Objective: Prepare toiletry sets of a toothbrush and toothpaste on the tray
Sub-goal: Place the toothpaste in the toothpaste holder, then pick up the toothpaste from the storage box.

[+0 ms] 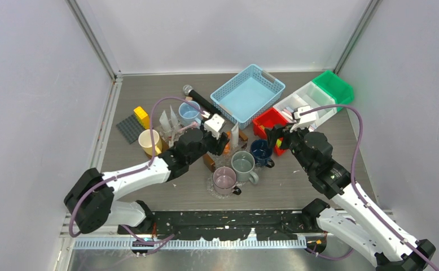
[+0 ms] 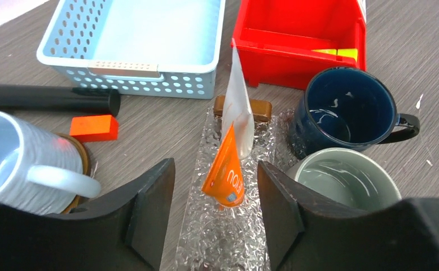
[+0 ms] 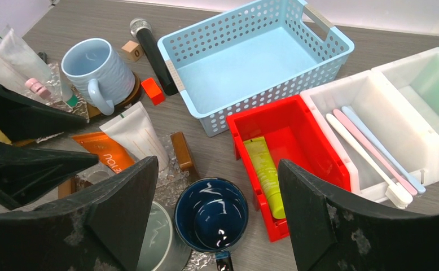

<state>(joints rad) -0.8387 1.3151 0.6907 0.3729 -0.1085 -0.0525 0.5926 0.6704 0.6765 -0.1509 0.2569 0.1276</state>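
Observation:
An orange toothpaste tube [image 2: 227, 169] rests on the clear bubbled tray [image 2: 206, 248], with a white toothpaste tube [image 2: 238, 101] just behind it. My left gripper [image 2: 214, 209] is open astride the orange tube, with a gap on both sides. In the right wrist view, the same orange tube [image 3: 101, 149] and white tube [image 3: 135, 132] lie side by side. A green tube [image 3: 265, 175] lies in the red bin [image 3: 313, 141]. Pink, white and blue toothbrushes [image 3: 369, 152] lie in the white bin [image 3: 375, 90]. My right gripper [image 3: 217, 214] hangs open and empty above the navy mug [image 3: 211, 217].
A blue basket [image 1: 248, 93], a green bin [image 1: 333, 84] and a black microphone [image 1: 197, 99] sit at the back. Grey [image 1: 242, 162] and pink mugs crowd the tray, with yellow [image 1: 148, 141] and pale blue [image 1: 189, 111] mugs to its left. More tubes [image 1: 169, 121] stand at the left.

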